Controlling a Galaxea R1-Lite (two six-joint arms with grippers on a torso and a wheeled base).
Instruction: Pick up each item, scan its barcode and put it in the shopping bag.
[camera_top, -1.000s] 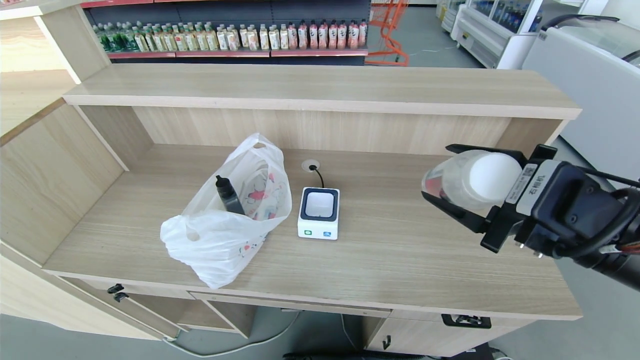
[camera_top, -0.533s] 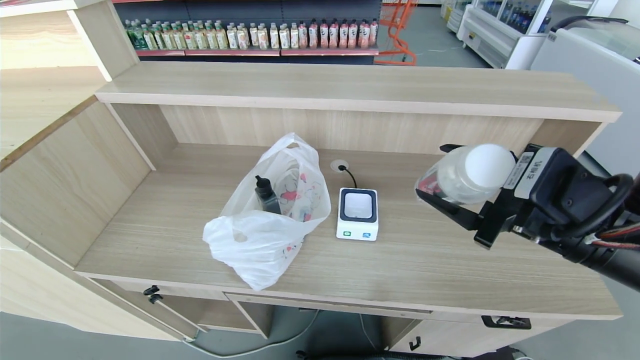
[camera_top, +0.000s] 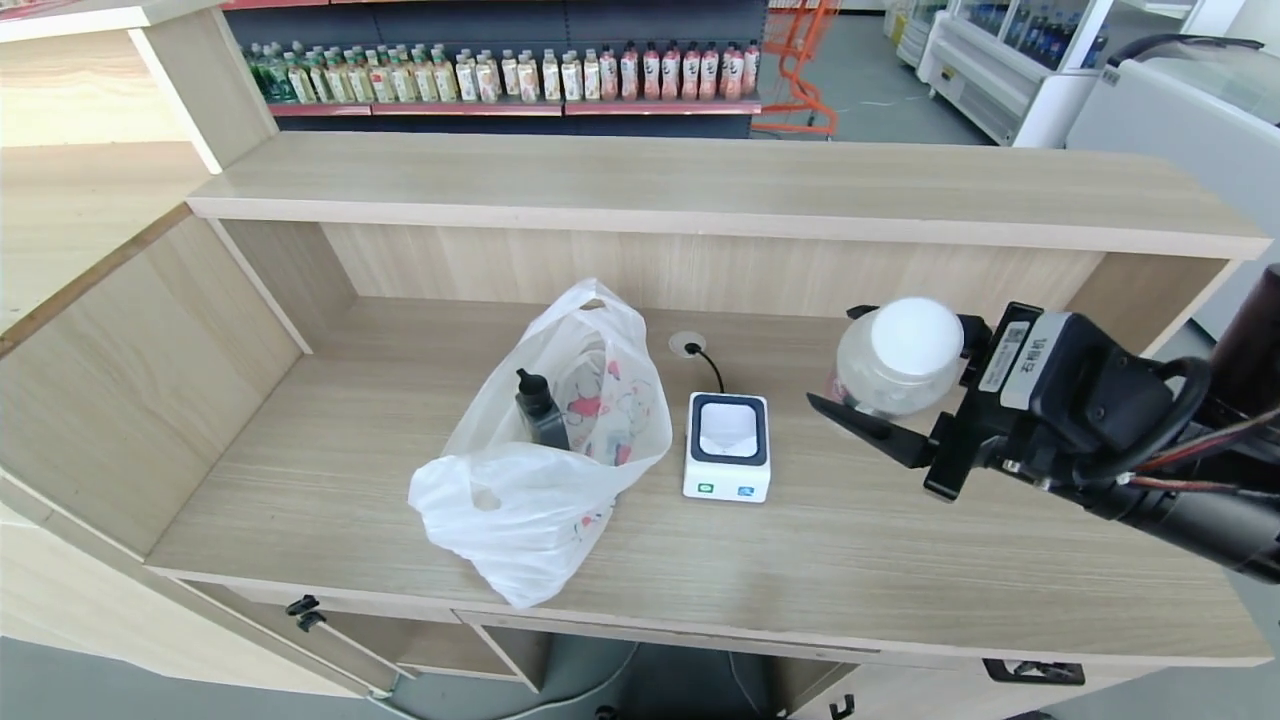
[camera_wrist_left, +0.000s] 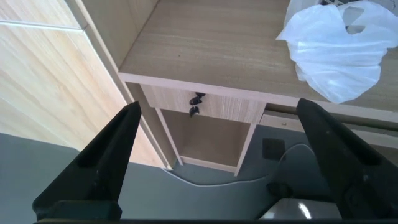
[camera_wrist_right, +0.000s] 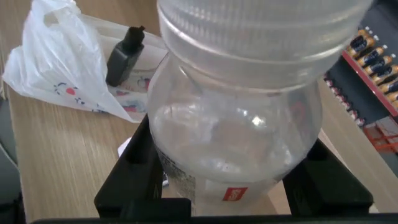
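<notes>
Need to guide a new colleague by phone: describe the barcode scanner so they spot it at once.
Look at the lower worktop of the wooden checkout counter, near its middle. Just right of the white shopping bag sits the barcode scanner: a small white box with a dark-framed window on top and a black cable running from its back.

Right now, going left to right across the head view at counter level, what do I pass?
First the shopping bag → scanner → clear jar, held above the counter in the right gripper.
</notes>
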